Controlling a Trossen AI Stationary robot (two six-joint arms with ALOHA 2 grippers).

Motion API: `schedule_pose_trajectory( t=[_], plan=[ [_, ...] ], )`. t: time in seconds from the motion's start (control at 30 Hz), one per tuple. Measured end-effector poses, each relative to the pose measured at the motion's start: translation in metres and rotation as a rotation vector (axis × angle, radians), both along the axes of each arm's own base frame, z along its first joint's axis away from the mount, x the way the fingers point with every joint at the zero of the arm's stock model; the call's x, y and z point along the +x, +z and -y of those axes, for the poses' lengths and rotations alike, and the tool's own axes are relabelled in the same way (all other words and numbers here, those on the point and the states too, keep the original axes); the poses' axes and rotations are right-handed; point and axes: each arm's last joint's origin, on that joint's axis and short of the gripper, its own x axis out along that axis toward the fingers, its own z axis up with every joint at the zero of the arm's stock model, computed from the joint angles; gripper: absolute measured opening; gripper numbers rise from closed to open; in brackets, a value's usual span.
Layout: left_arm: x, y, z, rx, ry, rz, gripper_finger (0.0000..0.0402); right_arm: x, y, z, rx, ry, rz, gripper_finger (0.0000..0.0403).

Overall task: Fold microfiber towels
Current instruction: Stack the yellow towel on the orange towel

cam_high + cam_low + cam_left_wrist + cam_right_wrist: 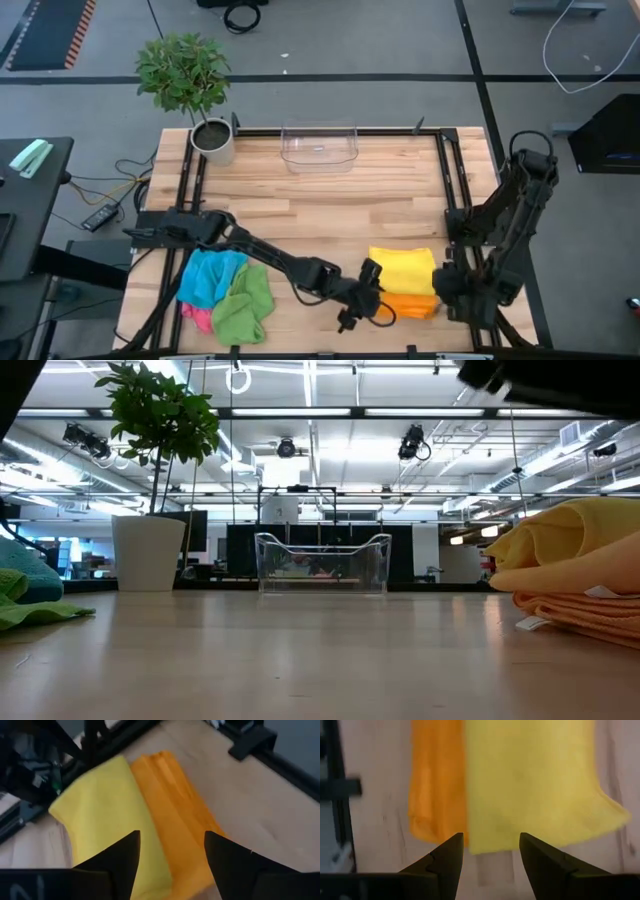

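A folded yellow towel (404, 268) lies on a folded orange towel (412, 305) at the worktop's (330, 210) near right. Both tools, left (362, 300) and right (447, 290), stand open beside this stack, gripping nothing. The blue (205, 277), green (243, 300) and pink (197, 316) towels remain heaped, unfolded, near left.

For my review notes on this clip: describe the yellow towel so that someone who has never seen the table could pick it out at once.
Start at the wooden table and go to its front right corner, between the two grippers. There two folded towels lie stacked; the yellow towel is on top of the orange towel, whose front edge shows. It is folded flat, unlike the loose blue, green and pink heap at front left.
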Motion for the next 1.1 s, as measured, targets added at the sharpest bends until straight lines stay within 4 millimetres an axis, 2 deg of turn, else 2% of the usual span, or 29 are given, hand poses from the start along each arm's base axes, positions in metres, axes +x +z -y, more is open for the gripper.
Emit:
schedule_pose_trajectory(
  t=[0.17, 0.23, 0.4, 0.83, 1.1],
  plan=[
    [0.007, -0.007, -0.009, -0.011, 0.05, 0.003, 0.0219, -0.005, -0.01, -0.014, -0.069, 0.18, 0.05, 0.0202],
    [0.008, -0.018, -0.014, 0.023, 0.086, -0.026, 0.0216, -0.004, -0.014, -0.016, -0.107, 0.202, 0.063, 0.0202],
    [0.012, -0.023, -0.024, -0.008, 0.15, -0.044, 0.0213, -0.001, -0.026, -0.021, -0.158, 0.205, 0.061, 0.0202],
    [0.011, -0.04, -0.019, -0.042, 0.156, -0.093, 0.0207, 0.002, -0.049, -0.031, -0.21, 0.19, 0.029, 0.0202],
    [0.007, -0.029, -0.002, -0.002, 0.076, -0.032, 0.0199, 0.002, -0.05, -0.03, -0.224, 0.179, 0.026, 0.0202]
  ],
)
